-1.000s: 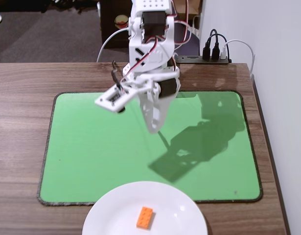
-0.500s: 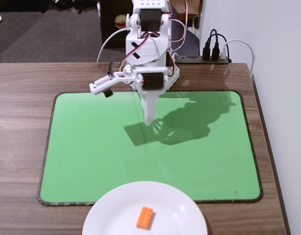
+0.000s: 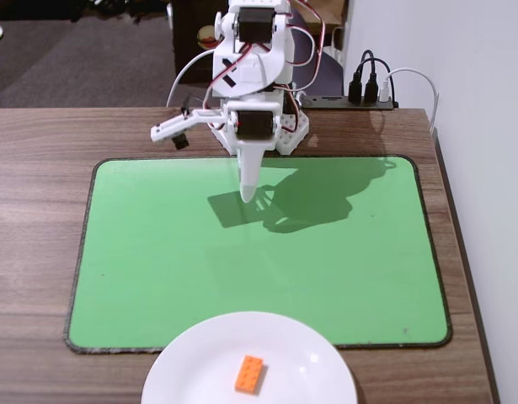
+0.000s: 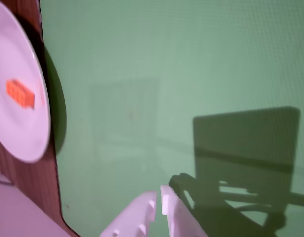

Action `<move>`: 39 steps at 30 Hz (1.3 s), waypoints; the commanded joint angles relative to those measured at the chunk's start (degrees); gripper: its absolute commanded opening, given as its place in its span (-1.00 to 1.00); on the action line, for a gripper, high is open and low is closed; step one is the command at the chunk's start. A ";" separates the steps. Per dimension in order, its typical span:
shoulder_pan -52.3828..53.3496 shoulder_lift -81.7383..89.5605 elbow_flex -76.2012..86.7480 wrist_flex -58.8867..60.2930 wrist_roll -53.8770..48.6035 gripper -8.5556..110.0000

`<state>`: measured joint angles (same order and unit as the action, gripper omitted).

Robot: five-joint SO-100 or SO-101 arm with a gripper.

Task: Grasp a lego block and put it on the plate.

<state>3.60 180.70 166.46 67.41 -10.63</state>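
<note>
The orange lego block (image 3: 250, 374) lies on the white plate (image 3: 191, 370) at the table's front edge, a little left of the plate's middle. In the wrist view the block (image 4: 20, 94) and plate (image 4: 28, 133) show at the far left. My white gripper (image 3: 249, 194) hangs over the back part of the green mat, far from the plate, fingers pointing down. In the wrist view the gripper (image 4: 158, 194) has its jaws together with only a thin slit between them and nothing held.
A green mat (image 3: 157, 252) covers most of the wooden table (image 3: 40, 210). The arm's base (image 3: 275, 135) stands behind the mat. A black power strip (image 3: 364, 97) with plugs and cables sits at the back right by the white wall.
</note>
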 commanded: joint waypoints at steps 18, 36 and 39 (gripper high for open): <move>-1.32 7.82 0.88 5.10 2.02 -0.85; -1.14 7.82 0.88 5.10 2.11 -0.85; -1.14 7.82 0.88 5.10 2.11 -0.85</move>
<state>2.64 188.26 167.52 72.42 -8.61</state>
